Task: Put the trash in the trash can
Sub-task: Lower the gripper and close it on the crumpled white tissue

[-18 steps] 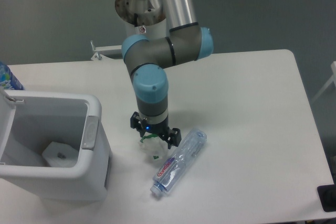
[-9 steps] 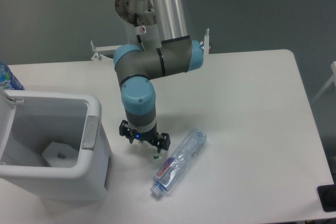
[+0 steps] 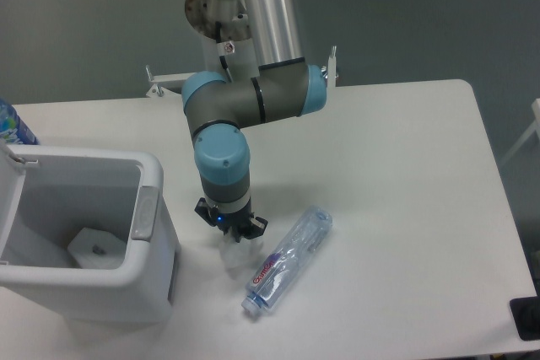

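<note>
A small crumpled clear plastic bag (image 3: 234, 252) shows faintly on the table just under my gripper (image 3: 232, 230), which points straight down, its fingers drawn in around the bag's top. The crushed clear plastic bottle (image 3: 288, 260) with a red-and-blue label lies on the table to the right of the gripper, slanting from lower left to upper right, and does not touch it. The white-grey trash can (image 3: 154, 176) stands open at the left, its grey side latch (image 3: 145, 213) facing the gripper. A pale piece (image 3: 96, 249) lies on its bottom.
A deep-blue bottle (image 3: 12, 126) peeks out behind the trash can at the far left edge. A black object (image 3: 525, 318) sits at the table's near right corner. The arm's base and a metal bracket (image 3: 160, 83) stand behind the table's back edge.
The gripper's fingers have closed inward from a wide spread onto the bag. Earlier the arm shifted left, away from the bottle. The bottle and the trash can have stayed in place.
</note>
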